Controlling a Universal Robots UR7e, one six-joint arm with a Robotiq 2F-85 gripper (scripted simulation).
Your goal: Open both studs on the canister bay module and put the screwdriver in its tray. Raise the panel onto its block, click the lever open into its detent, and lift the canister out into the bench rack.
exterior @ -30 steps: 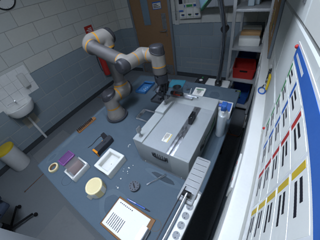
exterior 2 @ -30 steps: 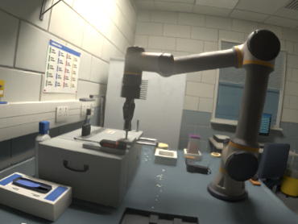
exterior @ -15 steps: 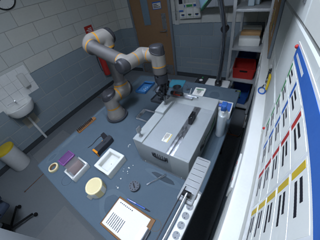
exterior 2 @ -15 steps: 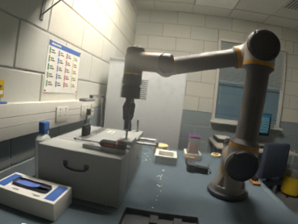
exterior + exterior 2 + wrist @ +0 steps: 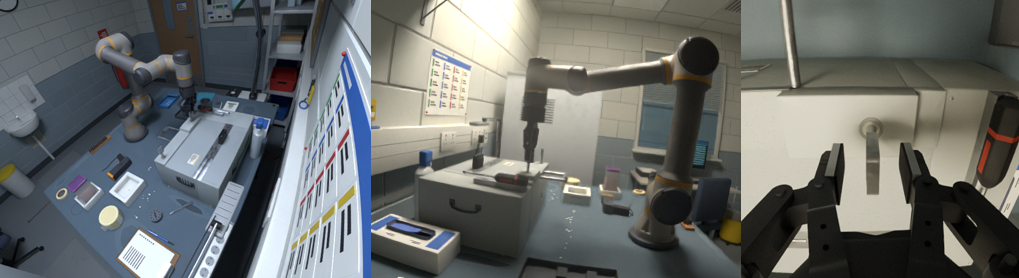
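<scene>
My gripper (image 5: 872, 173) hangs open over the far corner of the grey canister bay module (image 5: 206, 149), its fingers on either side of a flat metal stud tab (image 5: 872, 166) without holding it. The tab stands on a round washer in a raised grey block. A red and black screwdriver (image 5: 206, 108) lies along the module's far edge, just right of my gripper (image 5: 187, 112). A black lever (image 5: 221, 137) stands on the module's top by a shiny strip. A second stud (image 5: 161, 151) stands on the near left corner. A thin metal rod (image 5: 790, 43) rises behind the block.
Behind the module are a blue tray (image 5: 167, 100) and a dark tray (image 5: 181, 115), and a spray bottle (image 5: 257, 140) stands beside its right side. White trays (image 5: 127, 188), a scanner (image 5: 120, 166), a tape roll (image 5: 62, 194) and a clipboard (image 5: 146, 254) fill the near bench. A power strip (image 5: 221, 215) lies at its right edge.
</scene>
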